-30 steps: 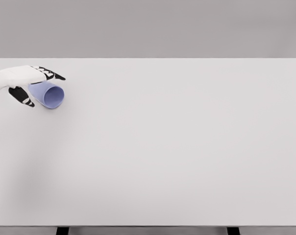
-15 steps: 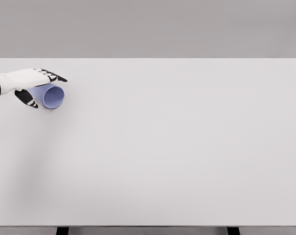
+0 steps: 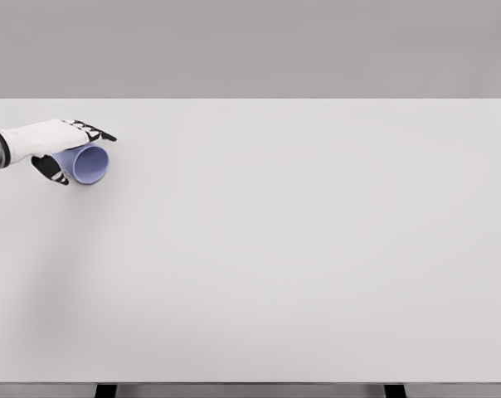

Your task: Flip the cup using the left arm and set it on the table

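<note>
A wide white table (image 3: 300, 265) fills most of the frame, seen from above and slightly in front. Its near edge runs along the bottom of the frame, where two dark table legs (image 3: 106, 390) show just beneath it, one at lower left and one at lower right. From that near edge upward, the tabletop is one broad bare surface across the lower, middle and right parts of the frame. The table's right edge sits at the far right of the frame, and its far edge is a straight line across the upper quarter, with a plain grey wall (image 3: 250, 46) behind it.

The only activity is at the upper left of the frame, close to the table's left edge. A small cup (image 3: 89, 164) lies there on its side. It is pale blue-violet, smooth and plain, slightly tapered. Its long axis runs diagonally, with the round open mouth facing lower right and its base pointing upper left, hidden under the hand.

The left hand (image 3: 55, 141), white with black fingers, enters from the left edge. Its fingers (image 3: 97, 132) curve over the top of the cup while the thumb (image 3: 51, 169) sits against its lower left side, closing around it.
</note>
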Tool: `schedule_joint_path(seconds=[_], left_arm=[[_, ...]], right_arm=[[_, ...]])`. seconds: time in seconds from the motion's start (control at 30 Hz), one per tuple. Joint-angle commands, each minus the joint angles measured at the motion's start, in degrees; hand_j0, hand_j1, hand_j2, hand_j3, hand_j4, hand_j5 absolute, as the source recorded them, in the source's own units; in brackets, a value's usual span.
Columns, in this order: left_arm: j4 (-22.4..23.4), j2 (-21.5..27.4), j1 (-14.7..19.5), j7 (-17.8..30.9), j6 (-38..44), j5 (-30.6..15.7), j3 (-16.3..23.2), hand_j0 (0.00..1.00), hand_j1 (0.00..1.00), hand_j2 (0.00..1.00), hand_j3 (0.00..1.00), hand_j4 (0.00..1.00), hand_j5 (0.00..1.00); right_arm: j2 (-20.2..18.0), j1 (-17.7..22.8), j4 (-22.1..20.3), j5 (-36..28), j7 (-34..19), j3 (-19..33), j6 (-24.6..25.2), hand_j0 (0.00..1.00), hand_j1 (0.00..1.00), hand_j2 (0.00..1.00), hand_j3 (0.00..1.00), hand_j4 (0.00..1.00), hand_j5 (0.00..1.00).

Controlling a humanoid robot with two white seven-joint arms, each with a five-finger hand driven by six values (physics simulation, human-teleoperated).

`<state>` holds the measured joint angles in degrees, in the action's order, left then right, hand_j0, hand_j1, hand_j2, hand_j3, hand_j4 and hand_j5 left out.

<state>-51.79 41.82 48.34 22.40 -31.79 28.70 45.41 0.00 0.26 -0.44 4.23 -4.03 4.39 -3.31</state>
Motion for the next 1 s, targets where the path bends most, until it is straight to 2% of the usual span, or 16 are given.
schedule_joint_path(seconds=[0.0,0.1,0.2,0.33,0.4,0.43,0.67,0.9,0.93,0.97], left_arm=[[0.11,-0.08,0.0,-0.17,0.15,-0.04,-0.06,1.0,1.0,1.0,1.0,1.0,1.0],[0.11,-0.08,0.0,-0.17,0.06,0.04,-0.06,0.98,0.98,0.98,0.98,0.98,0.98],[0.11,-0.08,-0.09,-0.17,0.06,0.04,0.03,0.91,0.91,0.91,0.91,0.91,0.91],[0.11,-0.08,-0.18,-0.17,-0.11,-0.04,0.12,0.75,0.75,0.75,0.75,0.75,0.75],[0.11,-0.08,-0.26,-0.17,-0.2,-0.22,0.38,0.63,0.63,0.63,0.63,0.63,0.63],[0.11,-0.08,-0.26,-0.17,-0.2,-0.22,0.38,0.61,0.61,0.61,0.61,0.61,0.61],[-0.15,-0.08,-0.09,-0.08,-0.2,-1.19,0.3,0.6,0.6,0.6,0.6,0.6,0.6],[-0.33,0.36,0.35,1.68,-1.78,-16.12,0.3,0.6,0.6,0.6,0.6,0.6,0.6],[-0.33,0.45,0.35,2.64,-1.87,-17.97,0.3,0.59,0.59,0.59,0.59,0.59,0.59],[-0.33,0.45,0.26,5.8,-1.87,-22.79,0.38,0.6,0.6,0.6,0.6,0.6,0.6]], right_arm=[[0.0,-0.09,0.0,-0.01,-0.01,0.0,0.05,1.0,1.0,1.0,1.0,1.0,1.0],[0.0,-0.09,0.0,-0.01,-0.01,0.0,0.05,1.0,1.0,1.0,1.0,1.0,1.0],[0.0,-0.09,0.0,-0.01,-0.01,0.0,0.05,1.0,1.0,1.0,1.0,1.0,1.0],[0.0,-0.09,0.0,-0.01,-0.01,0.0,-0.03,1.0,1.0,1.0,1.0,1.0,1.0],[0.0,-0.09,0.0,-0.01,-0.01,0.0,0.05,1.0,1.0,1.0,1.0,1.0,1.0],[0.0,-0.09,0.0,-0.01,-0.01,0.0,-0.03,1.0,1.0,1.0,1.0,1.0,1.0],[0.0,0.0,0.0,-0.01,-0.01,0.0,0.05,1.0,1.0,1.0,1.0,1.0,1.0],[0.0,0.0,0.0,-0.01,-0.01,0.0,0.05,1.0,1.0,1.0,1.0,1.0,1.0],[0.0,-0.09,0.0,-0.01,-0.01,0.0,-0.03,1.0,1.0,1.0,1.0,1.0,1.0],[0.0,-0.09,0.0,-0.01,-0.01,0.0,-0.03,1.0,1.0,1.0,1.0,1.0,1.0]])
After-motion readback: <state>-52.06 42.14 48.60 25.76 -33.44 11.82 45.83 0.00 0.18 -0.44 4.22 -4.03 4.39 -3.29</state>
